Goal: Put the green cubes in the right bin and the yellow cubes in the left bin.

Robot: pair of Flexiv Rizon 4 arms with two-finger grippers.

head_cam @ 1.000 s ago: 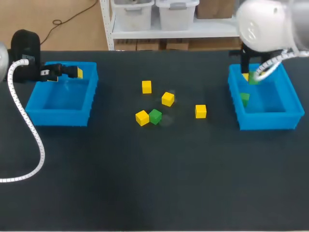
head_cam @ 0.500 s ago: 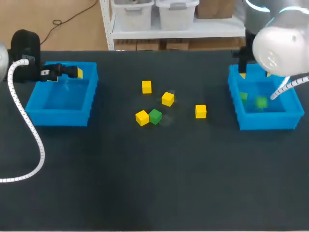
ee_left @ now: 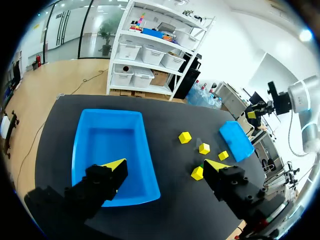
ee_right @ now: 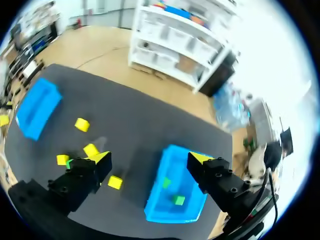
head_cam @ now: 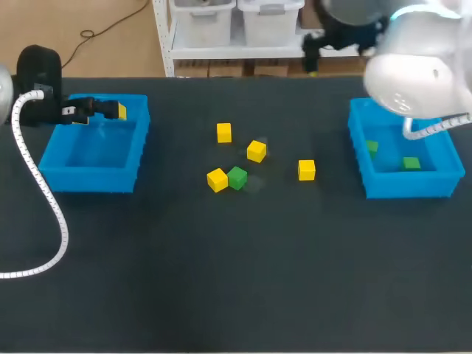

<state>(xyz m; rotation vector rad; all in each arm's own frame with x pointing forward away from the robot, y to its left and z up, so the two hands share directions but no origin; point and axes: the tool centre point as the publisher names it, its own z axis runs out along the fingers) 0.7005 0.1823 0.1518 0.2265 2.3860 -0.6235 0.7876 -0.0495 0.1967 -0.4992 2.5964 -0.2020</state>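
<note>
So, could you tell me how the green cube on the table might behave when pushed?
Its flat faces suggest the green cube would slide, not roll. It looks small and rigid, probably light. The yellow cube close beside it would likely get shoved too.

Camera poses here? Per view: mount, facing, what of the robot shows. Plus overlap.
Head view: fixed above and behind, facing down on the black table; left arm enters at left, white right arm at right.
Left wrist view: on the left arm's wrist above the left blue plastic bin, facing down across the table; its open fingers show.
Right wrist view: on the right arm's wrist above the right blue plastic bin, facing down; its open fingers show.
Shared: all three show both bins and four loose yellow cubes.
</note>
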